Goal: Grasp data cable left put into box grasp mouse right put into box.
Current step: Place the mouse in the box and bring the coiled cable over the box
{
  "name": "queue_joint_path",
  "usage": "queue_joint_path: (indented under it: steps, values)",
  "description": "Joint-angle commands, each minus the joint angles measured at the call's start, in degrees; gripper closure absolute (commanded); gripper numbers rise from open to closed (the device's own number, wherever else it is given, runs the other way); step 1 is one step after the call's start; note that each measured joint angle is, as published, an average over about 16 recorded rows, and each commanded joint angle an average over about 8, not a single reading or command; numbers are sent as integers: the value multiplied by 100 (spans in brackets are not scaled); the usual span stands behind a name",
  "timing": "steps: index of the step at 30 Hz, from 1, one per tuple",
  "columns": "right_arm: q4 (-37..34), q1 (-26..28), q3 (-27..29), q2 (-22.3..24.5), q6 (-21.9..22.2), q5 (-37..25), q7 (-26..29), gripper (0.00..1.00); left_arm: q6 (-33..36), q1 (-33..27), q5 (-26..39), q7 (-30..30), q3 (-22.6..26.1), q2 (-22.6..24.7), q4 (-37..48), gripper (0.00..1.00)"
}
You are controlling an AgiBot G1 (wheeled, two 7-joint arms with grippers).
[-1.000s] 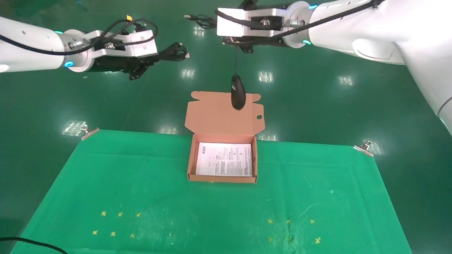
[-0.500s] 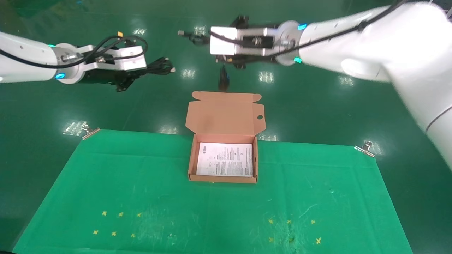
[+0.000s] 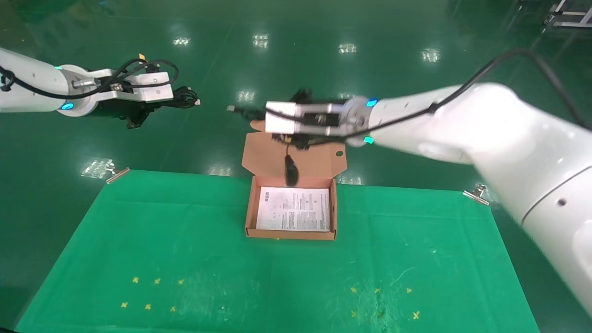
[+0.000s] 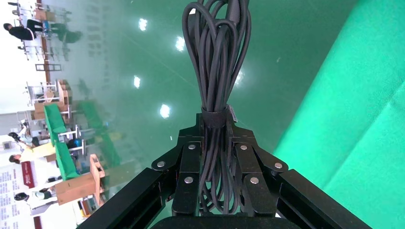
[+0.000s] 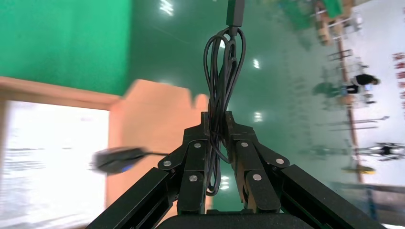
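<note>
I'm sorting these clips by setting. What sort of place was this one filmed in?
Probably a robot data-collection hall or workshop. The floor is glossy green and reflects rows of ceiling lights, a green cloth is clipped over the work table, and the left wrist view shows people and cardboard cartons at other stations behind.

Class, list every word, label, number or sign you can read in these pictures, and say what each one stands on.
Printed sheet in the box: lines of text, too small to read.
Red and white sign far off in the left wrist view: unreadable.
Nothing else legible.
</note>
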Motion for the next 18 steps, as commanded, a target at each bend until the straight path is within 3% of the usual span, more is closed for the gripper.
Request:
queue_joint_path:
  steps: [1, 18]
  values:
    - [53, -88, -92, -5, 0, 64, 78, 100, 19, 14, 52, -87, 14, -15, -73, 100]
    - [758, -577, -849, -53, 609, 978, 264, 100, 114, 100, 236, -425, 50, -133, -462, 100]
